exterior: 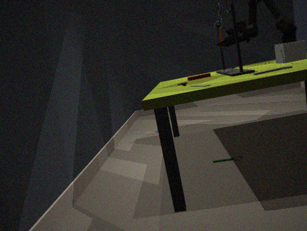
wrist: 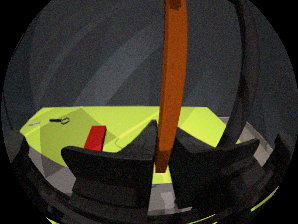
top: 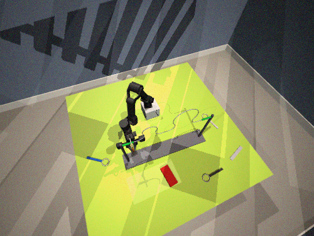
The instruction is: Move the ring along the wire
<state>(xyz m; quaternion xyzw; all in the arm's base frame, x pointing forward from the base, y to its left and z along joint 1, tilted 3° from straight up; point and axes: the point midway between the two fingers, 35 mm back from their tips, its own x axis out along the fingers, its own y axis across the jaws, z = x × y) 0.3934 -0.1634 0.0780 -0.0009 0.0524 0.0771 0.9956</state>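
Observation:
My gripper (top: 133, 151) (exterior: 220, 44) (wrist: 158, 124) is shut on the orange handle (exterior: 220, 35) (wrist: 174, 75), low on its length. The handle stands nearly upright. Its ring (exterior: 218, 24) is at the left green part (top: 127, 144) of the wire, beside the left post (top: 125, 155); the ring is too small to tell its gap to the wire, and it is out of the wrist view. The thin grey wire (top: 169, 130) curves across to the right green part (top: 206, 118) by the right post (top: 205, 126).
A grey base (top: 163, 151) carries the posts. A red block (top: 169, 176) (wrist: 95, 137), a blue-handled ring (top: 94, 159), a black-handled ring (top: 216, 172), a white strip (top: 236, 153) and a white-handled ring (top: 214, 125) lie around it. A green-handled ring (exterior: 223, 160) lies on the floor.

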